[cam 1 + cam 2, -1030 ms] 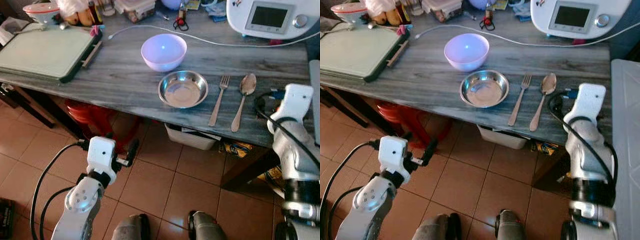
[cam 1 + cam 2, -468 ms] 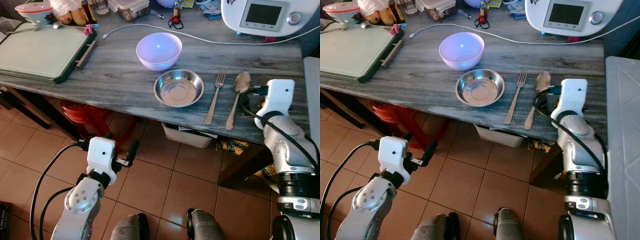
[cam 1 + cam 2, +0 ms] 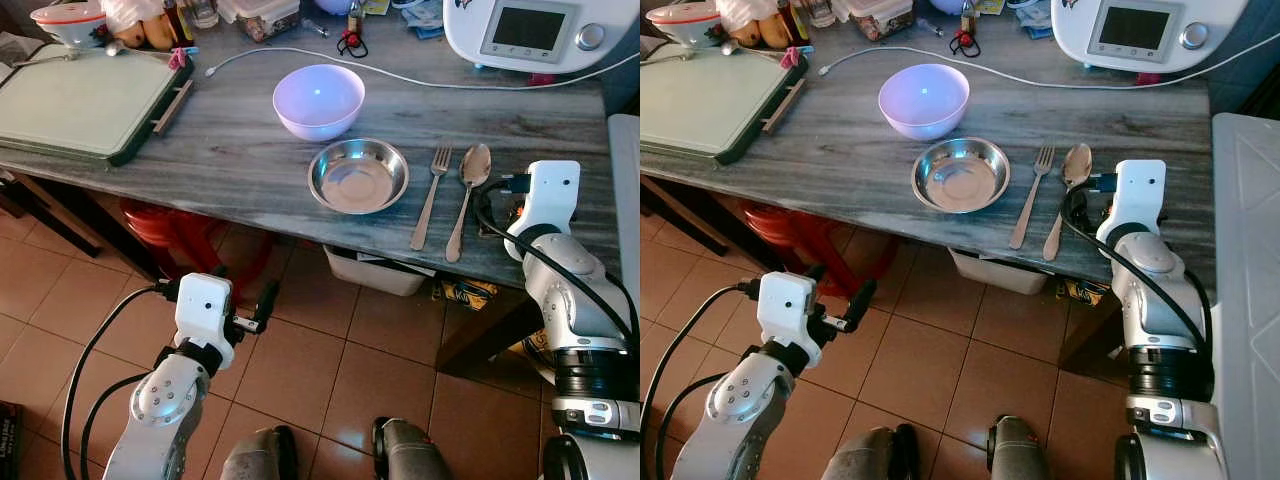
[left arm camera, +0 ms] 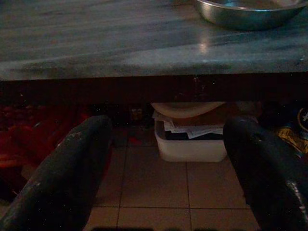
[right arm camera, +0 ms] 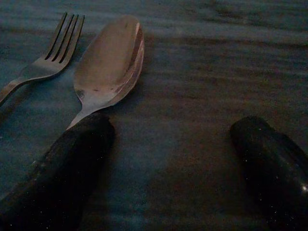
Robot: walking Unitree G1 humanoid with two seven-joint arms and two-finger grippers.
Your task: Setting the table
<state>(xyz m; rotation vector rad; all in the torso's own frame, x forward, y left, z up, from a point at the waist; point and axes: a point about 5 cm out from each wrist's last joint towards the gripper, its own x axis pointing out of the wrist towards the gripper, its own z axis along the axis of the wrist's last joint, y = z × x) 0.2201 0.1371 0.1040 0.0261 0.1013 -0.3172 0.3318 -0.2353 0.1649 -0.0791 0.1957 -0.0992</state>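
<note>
Lining up cutlery beside the steel bowl [image 3: 358, 176] on the desk [image 3: 230, 150]. Right claw [image 5: 168, 159] spread wide, empty, one finger touching the spoon [image 3: 462, 196] handle; fork [image 3: 430, 195] left of the spoon. Next, probably nudging straight. Left claw [image 4: 168, 168] open, idle below.

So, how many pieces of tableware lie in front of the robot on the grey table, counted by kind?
Bowls: 2, a lilac bowl and a steel bowl
Forks: 1, the fork
Spoons: 1, the spoon, right of the fork, beside the right claw
Total: 4
</note>
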